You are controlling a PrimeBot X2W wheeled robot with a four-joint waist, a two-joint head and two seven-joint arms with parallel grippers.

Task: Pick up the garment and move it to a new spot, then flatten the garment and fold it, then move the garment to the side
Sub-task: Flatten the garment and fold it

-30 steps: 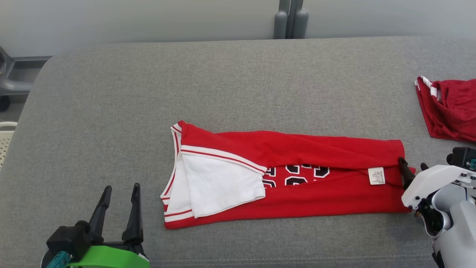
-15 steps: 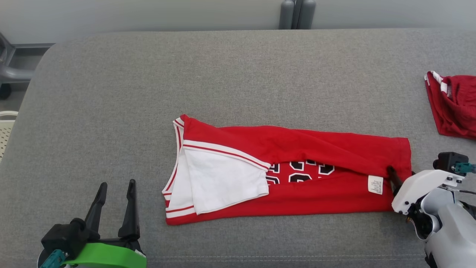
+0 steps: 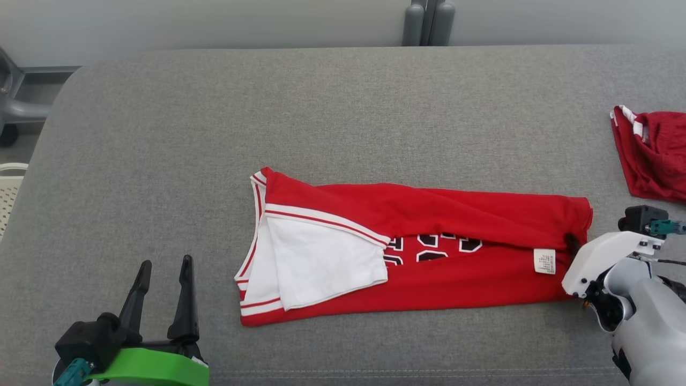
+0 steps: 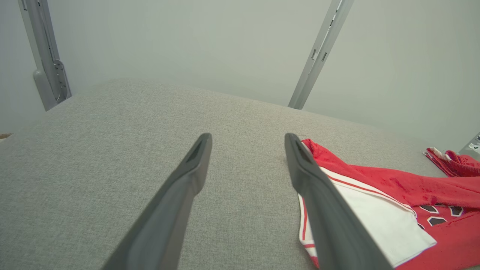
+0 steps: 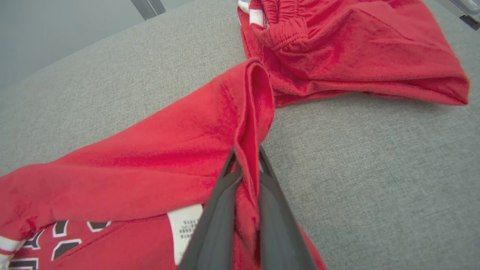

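The garment [image 3: 429, 236] is a red jersey with white trim and black-and-white numbers, folded lengthwise into a long band across the middle of the grey cushion [image 3: 343, 118]. Its white inner side [image 3: 321, 262] shows at the left end. My right gripper [image 3: 572, 244] is shut on the hem at the garment's right end; in the right wrist view the red hem [image 5: 251, 123] is pinched between the two fingers [image 5: 221, 210] and lifted into a ridge. My left gripper [image 3: 163, 273] stands open at the lower left, apart from the garment [image 4: 393, 195], which lies to its right.
A second red piece of clothing [image 3: 654, 155] lies bunched at the cushion's right edge, close behind the pinched hem [image 5: 356, 48]. A white care label [image 3: 544, 261] sits near the garment's right end. Grey posts [image 3: 426, 24] stand behind the cushion. A pale basket [image 3: 8, 193] is at far left.
My right gripper has shut on the garment's right hem and pushed slightly inward, bunching the edge. The head camera has shifted a little. The left gripper keeps its place.
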